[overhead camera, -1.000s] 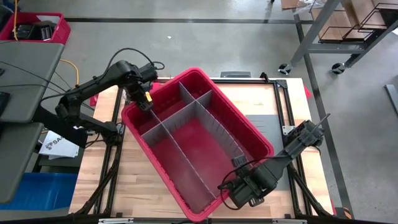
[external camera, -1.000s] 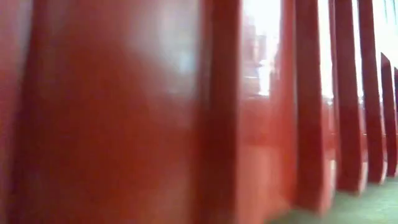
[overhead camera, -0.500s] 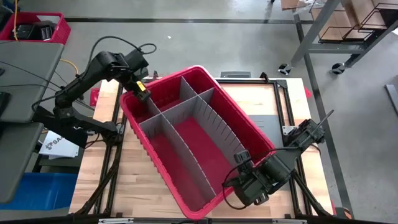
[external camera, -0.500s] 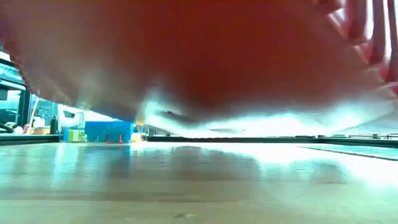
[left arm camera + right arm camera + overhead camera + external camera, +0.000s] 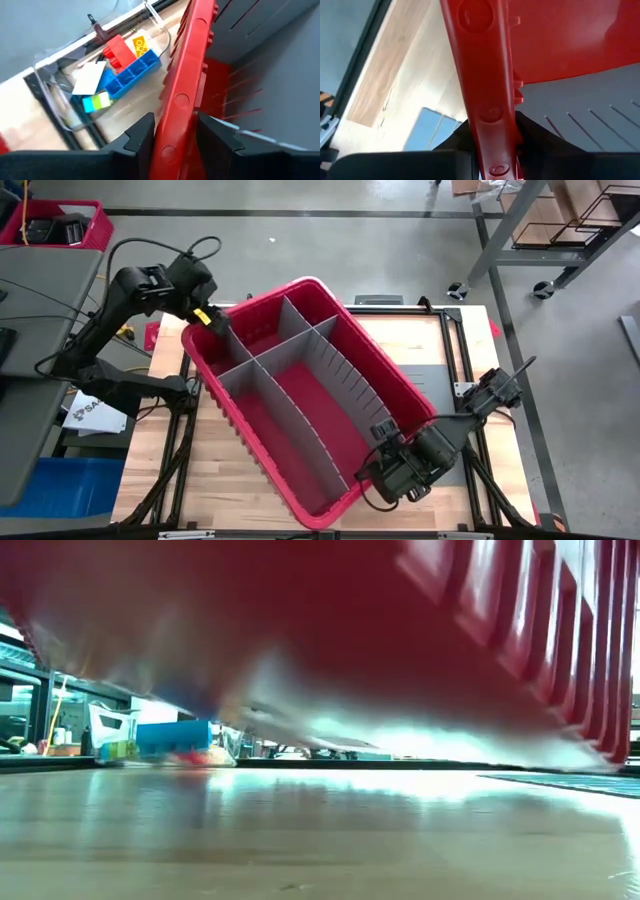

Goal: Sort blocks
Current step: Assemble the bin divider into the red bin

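We count 4 blocks, all in the left wrist view, just beyond the left jaws on the outer side of the bin wall: 1 red block (image 5: 116,50), 1 yellow block (image 5: 139,46), 1 long blue block (image 5: 133,76), 1 small green block (image 5: 101,101). They lie close together w/ a white card (image 5: 88,81), inside a clear tray (image 5: 52,102) on the counter (image 5: 20,132). The blue one's long axis runs slantwise, one end toward the bin rim, other toward the green one.

1 red bin (image 5: 385,370), 2 grippers. Left gripper (image 5: 171,134): jaws clamped on the rim, one finger each side of the wall. Right gripper (image 5: 490,132): jaws clamped on the opposite rim likewise. Low view shows the bin's underside off the counter, tilted. Inside the bin, grey dividers (image 5: 290,395) make 6 compartments; no blocks visible in them.
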You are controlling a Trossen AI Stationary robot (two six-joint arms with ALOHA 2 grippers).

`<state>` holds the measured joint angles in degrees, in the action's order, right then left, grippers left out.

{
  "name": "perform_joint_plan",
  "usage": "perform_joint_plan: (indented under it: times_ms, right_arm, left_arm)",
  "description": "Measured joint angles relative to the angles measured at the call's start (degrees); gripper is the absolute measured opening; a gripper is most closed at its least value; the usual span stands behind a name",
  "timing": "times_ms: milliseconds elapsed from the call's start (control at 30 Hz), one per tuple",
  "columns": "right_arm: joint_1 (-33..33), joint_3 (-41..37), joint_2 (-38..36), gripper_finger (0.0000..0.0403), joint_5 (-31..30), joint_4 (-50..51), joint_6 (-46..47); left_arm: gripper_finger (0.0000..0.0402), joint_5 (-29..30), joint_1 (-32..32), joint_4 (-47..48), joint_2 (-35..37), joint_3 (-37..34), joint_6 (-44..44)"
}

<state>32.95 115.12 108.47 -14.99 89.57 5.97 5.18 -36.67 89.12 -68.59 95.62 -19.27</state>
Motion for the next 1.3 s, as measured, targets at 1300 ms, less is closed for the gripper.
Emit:
perform_joint_plan:
  times_ms: [1300]
  right_arm:
    - [-5.2, 13.3, -4.9, 0.0173, -0.7, 0.1, 21.7]
  left_arm:
    - [0.0098, -18.5, 8.3, -24.5, -3.5, -0.2, 1.0]
